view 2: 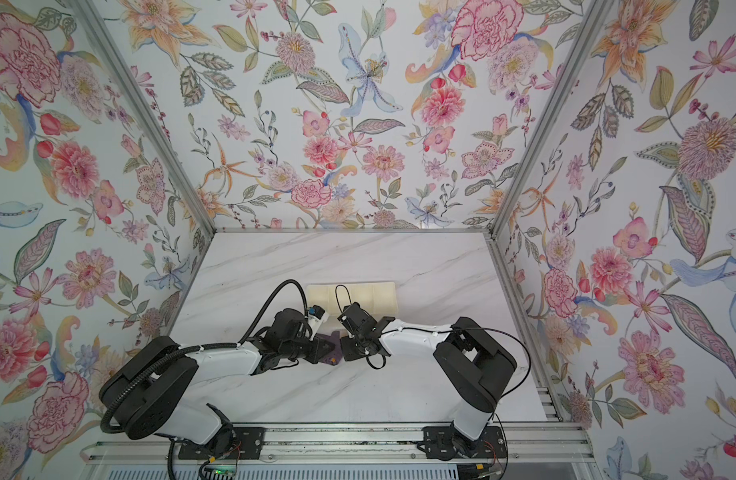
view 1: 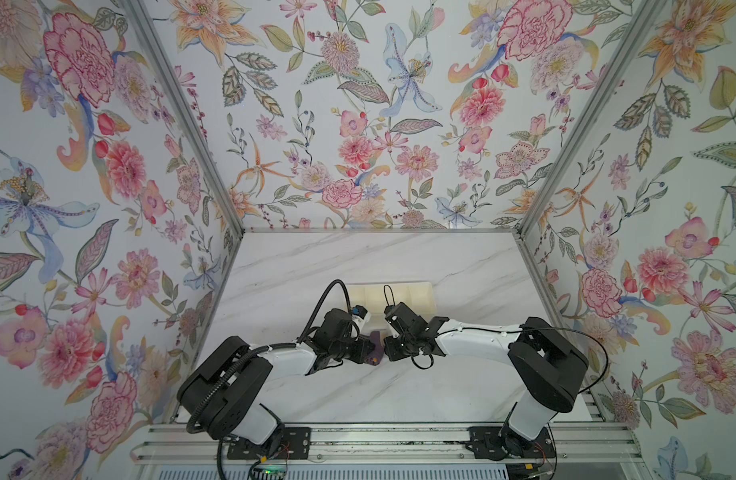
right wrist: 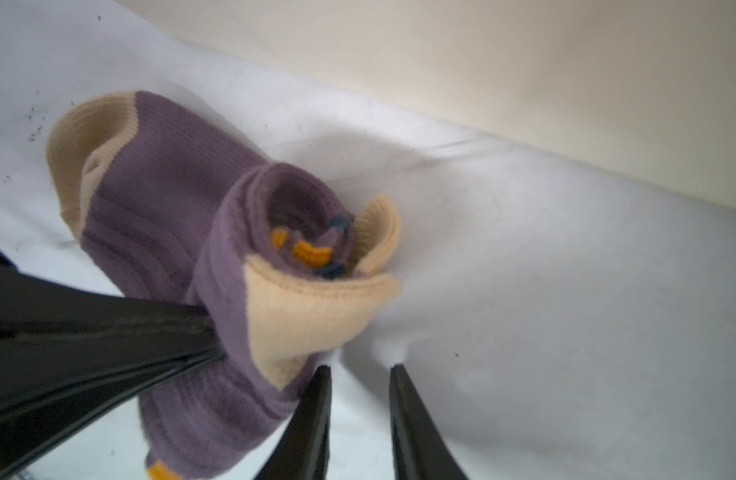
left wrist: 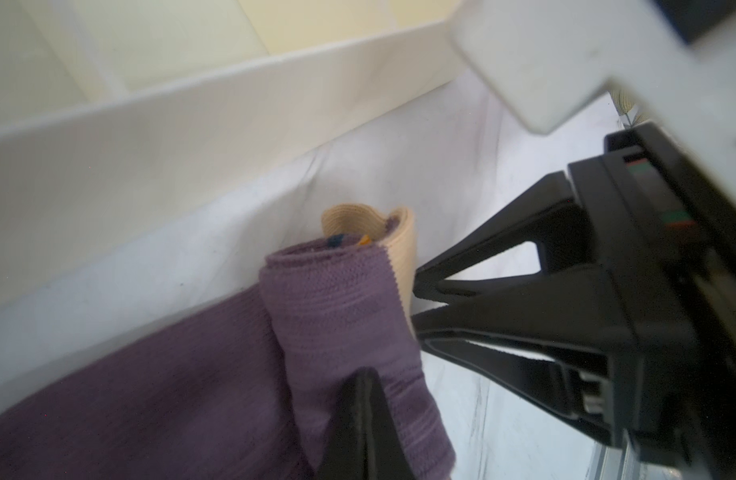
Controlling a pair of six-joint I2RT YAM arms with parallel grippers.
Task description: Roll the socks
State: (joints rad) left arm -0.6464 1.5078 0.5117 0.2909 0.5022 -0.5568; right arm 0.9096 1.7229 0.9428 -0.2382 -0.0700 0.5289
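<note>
Mid-roll, by the look of it. Pinches the coiled part of the socks (right wrist: 229, 266) in the left gripper (right wrist: 206, 332), jaws closed on the purple fabric, on the table (view 1: 399, 257) just beside the cream tray (view 1: 420, 295). Hangs the right gripper (right wrist: 360, 370) beside the coil's tan end, jaws parted around nothing, one tip perhaps touching the fabric; hard to tell in the blur. Leaves a flat stretch up to the tan toe unrolled. Calls next for a hold on that tan end and a further turn over the flat part, without letting the coil spring loose.
</note>
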